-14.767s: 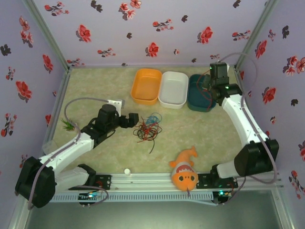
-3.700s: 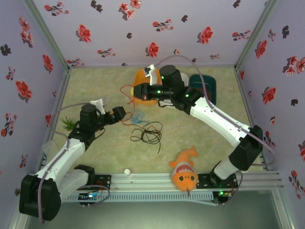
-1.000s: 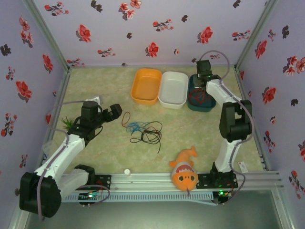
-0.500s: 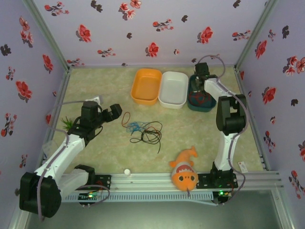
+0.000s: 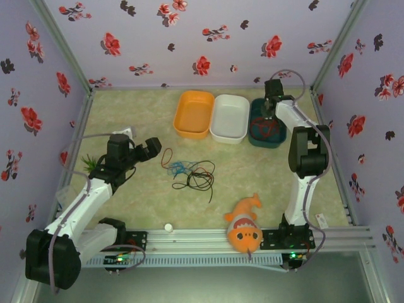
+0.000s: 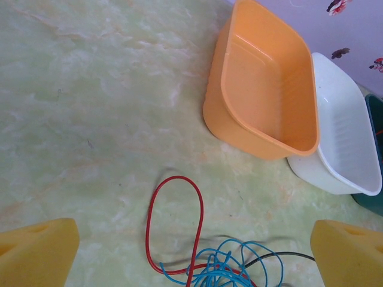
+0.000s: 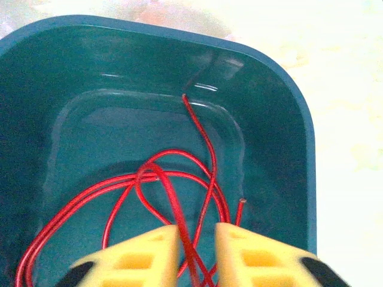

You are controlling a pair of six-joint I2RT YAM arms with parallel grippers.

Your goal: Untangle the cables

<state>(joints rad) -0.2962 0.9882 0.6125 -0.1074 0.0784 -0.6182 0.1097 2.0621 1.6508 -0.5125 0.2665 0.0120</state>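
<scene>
A tangle of cables lies mid-table: a red loop (image 5: 167,158), a blue coil (image 5: 180,167) and black loops (image 5: 199,178). My left gripper (image 5: 156,146) hovers just left of them, open wide, its yellow fingers apart from the red loop (image 6: 176,178), blue coil (image 6: 230,263) and black wire (image 6: 287,256). My right gripper (image 5: 270,108) hangs over the teal tray (image 5: 265,145). Inside this tray (image 7: 281,107) lies a separate red cable (image 7: 173,156). One strand runs up between the slightly parted fingers of the right gripper (image 7: 196,230), against the left pad.
An orange tray (image 5: 194,113) and a white tray (image 5: 229,118) stand left of the teal one at the back. An orange fish plush (image 5: 245,227) lies near the front rail. A green plant sprig (image 5: 90,165) sits by the left arm.
The right gripper's jaws have parted over the teal tray, loosening their hold on the red cable. The left arm and the tangle have moved.
</scene>
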